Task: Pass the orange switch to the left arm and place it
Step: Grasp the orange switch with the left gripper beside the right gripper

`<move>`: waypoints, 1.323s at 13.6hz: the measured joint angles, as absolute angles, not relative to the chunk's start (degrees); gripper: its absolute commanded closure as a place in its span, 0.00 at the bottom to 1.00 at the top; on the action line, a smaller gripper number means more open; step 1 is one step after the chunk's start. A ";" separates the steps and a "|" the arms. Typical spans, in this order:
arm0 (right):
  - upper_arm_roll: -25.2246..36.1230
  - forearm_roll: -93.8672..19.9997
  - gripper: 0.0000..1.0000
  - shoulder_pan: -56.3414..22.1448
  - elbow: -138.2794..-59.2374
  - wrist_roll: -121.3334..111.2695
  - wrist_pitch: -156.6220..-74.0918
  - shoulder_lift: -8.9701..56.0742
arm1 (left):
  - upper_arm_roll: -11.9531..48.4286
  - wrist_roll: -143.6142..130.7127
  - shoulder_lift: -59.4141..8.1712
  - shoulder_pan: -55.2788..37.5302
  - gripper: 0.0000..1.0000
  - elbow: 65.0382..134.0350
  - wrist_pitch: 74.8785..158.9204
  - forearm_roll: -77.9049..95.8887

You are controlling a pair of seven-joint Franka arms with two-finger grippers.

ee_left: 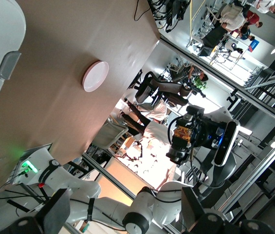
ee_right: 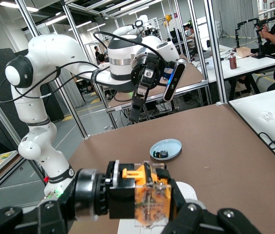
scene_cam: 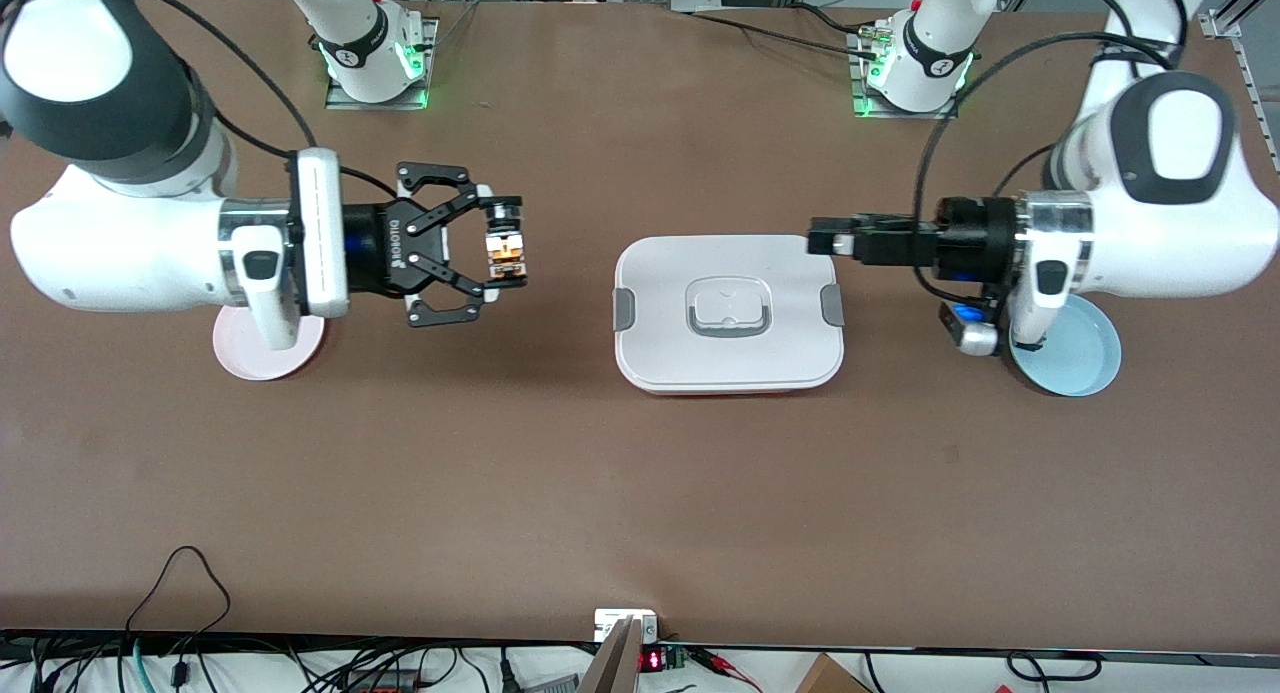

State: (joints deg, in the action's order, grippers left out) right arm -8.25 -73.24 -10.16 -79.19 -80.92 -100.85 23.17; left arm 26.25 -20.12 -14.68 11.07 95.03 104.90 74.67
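Observation:
My right gripper [scene_cam: 506, 243], the black multi-link one, is shut on the orange switch [scene_cam: 504, 253] and holds it in the air over bare table, between the pink plate [scene_cam: 262, 355] and the box [scene_cam: 728, 313]. In the right wrist view the switch [ee_right: 149, 196] lies sideways between the jaws. The white box with grey clips lies mid-table. My left gripper [scene_cam: 822, 241], narrow and black, is open and empty over the box's corner toward the left arm's end, pointing at the switch. Its fingers [ee_left: 54, 214] stand wide apart in the left wrist view, which shows the switch [ee_left: 182, 134] farther off.
A blue plate [scene_cam: 1068, 351] lies under my left wrist at the left arm's end. In the right wrist view it [ee_right: 165, 149] holds a small dark object [ee_right: 162, 154]. The pink plate lies under my right forearm. Brown table stretches toward the front camera.

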 measured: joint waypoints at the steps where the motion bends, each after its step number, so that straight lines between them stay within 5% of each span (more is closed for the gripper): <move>1: -8.25 -73.70 1.00 -10.73 -79.69 -80.92 -101.43 23.13 | 28.81 -20.88 -14.62 11.01 0.00 95.05 108.78 75.29; 6: -8.23 -80.36 1.00 -11.16 -84.85 -85.83 -102.35 21.78 | 35.52 -21.54 -14.61 9.86 0.00 95.07 121.97 77.77; 18: -9.40 -88.72 1.00 -11.48 -92.87 -93.47 -105.77 18.22 | 36.11 -21.77 -16.12 -4.59 0.00 93.59 144.99 81.42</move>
